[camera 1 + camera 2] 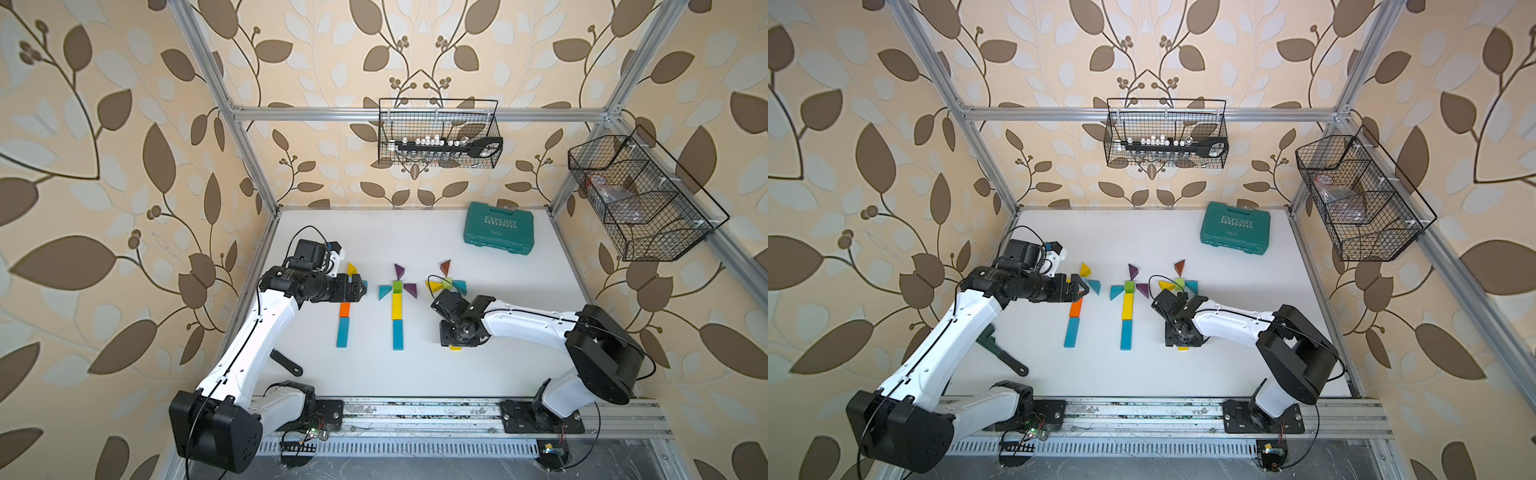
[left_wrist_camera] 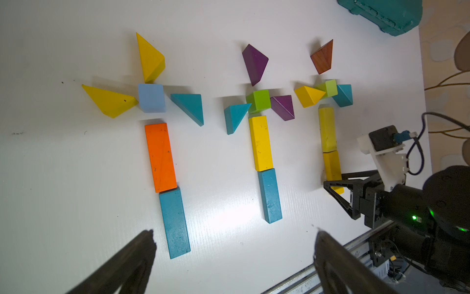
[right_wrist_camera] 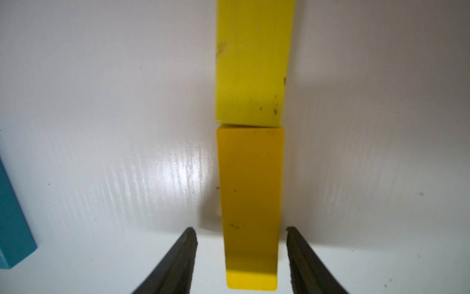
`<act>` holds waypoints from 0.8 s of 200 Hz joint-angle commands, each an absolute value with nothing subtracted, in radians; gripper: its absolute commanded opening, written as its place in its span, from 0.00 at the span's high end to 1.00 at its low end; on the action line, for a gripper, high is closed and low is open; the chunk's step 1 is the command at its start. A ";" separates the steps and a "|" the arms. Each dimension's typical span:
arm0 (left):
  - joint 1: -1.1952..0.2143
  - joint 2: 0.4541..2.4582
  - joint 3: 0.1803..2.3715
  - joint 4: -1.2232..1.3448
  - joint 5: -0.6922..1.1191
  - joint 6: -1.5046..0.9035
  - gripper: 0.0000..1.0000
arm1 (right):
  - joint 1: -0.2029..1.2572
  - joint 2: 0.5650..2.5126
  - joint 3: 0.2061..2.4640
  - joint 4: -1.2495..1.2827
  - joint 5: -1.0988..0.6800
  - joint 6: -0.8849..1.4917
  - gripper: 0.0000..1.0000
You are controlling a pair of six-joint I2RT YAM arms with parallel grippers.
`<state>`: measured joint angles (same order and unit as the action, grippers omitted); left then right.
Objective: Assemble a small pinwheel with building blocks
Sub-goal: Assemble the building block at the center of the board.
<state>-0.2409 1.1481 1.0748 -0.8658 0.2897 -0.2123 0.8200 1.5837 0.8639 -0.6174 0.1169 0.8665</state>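
The right fingers [image 3: 183, 257] stood partly spread astride the near end of the darker yellow bar [image 3: 250, 193], apparently clear of both sides. It lay flat on the desk [image 3: 101, 127], long axis running straight away from them, butted against the paler yellow bar [image 3: 253, 63]. The left fingers [image 2: 132, 259] hung wide, well apart from it.

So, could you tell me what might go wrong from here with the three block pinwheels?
1. The right gripper straddles the lower yellow bar, open with little clearance; withdrawing askew could knock it out of line with the upper yellow bar.
2. The left gripper hangs open over the orange-stemmed pinwheel; dropping could scatter the wedges around its pale-blue cube.
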 commanded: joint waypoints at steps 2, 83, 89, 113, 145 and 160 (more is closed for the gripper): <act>-0.230 1.140 1.068 -0.862 0.304 -0.195 0.01 | 0.831 1.586 0.862 -0.609 0.100 0.899 0.42; -0.230 1.140 1.068 -0.861 0.307 -0.195 0.01 | 0.831 1.560 0.904 -0.664 0.146 0.885 0.40; -0.230 1.138 1.068 -0.861 0.306 -0.195 0.01 | 0.831 1.551 0.915 -0.680 0.156 0.876 0.40; -0.230 1.140 1.069 -0.864 0.285 -0.197 0.01 | 0.828 1.487 0.987 -0.775 0.242 0.817 0.34; -0.230 1.134 1.074 -0.874 0.131 -0.244 0.01 | 0.765 1.291 1.013 -0.838 0.412 0.705 0.00; -0.230 1.122 1.069 -0.874 0.029 -0.290 0.01 | 0.643 1.171 0.970 -0.776 0.393 0.591 0.00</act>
